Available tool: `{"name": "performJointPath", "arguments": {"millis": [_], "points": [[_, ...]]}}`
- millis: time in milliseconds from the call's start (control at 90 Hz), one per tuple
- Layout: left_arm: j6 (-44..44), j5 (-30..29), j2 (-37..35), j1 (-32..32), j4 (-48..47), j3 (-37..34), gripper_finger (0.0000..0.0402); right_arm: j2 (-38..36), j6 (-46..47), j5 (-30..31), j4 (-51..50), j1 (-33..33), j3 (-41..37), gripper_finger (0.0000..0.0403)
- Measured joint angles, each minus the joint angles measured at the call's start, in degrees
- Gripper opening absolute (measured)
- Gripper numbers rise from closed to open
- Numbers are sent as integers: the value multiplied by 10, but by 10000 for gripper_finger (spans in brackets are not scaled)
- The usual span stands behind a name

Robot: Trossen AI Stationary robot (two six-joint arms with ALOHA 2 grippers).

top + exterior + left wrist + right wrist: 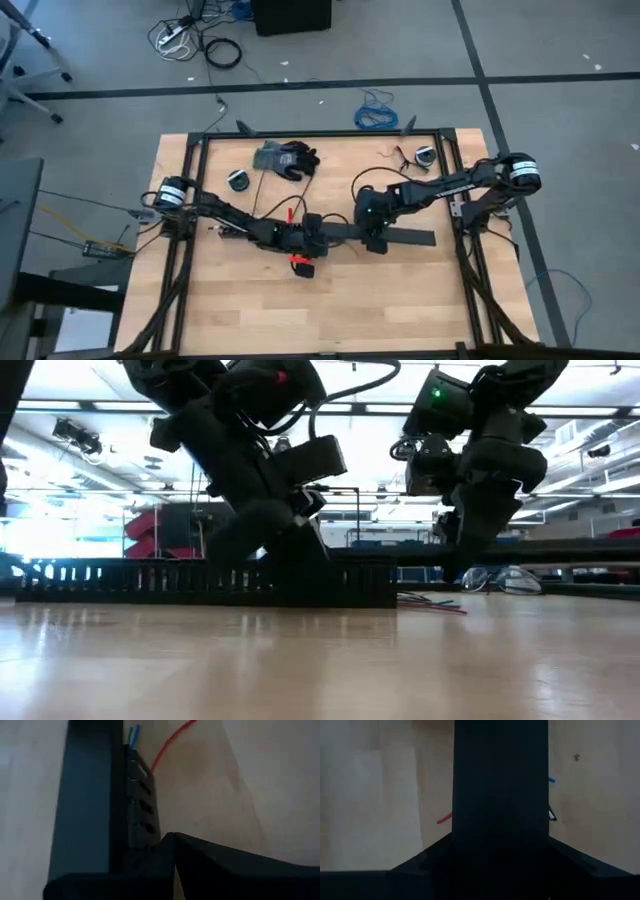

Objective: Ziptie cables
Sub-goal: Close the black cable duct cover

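Both grippers met mid-table: the left gripper (pixel 318 232) and right gripper (pixel 377 240) each pressed at a long, slotted black strip (pixel 400 237) on smooth wood table (pixel 420 310); finger state untellable. Thin cables (pixel 432 603) lay at the strip's end.

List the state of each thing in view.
Strip: flat on table, both tools at it.
Cables: loose by strip's end, untied.
Right tool: shut on strip.
Left tool: down at strip.
Gloves: crumpled near table edge.
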Motion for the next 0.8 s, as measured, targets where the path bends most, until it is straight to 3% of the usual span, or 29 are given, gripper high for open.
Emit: {"name": "performJointPath", "arguments": {"millis": [511, 800], "points": [[-4, -31, 0, 0, 2, -1, 0, 25, 104, -25, 43, 4, 0, 229], [-4, -41, 0, 0, 8, -1, 0, 25, 130, 5, 47, 21, 0, 229]]}}
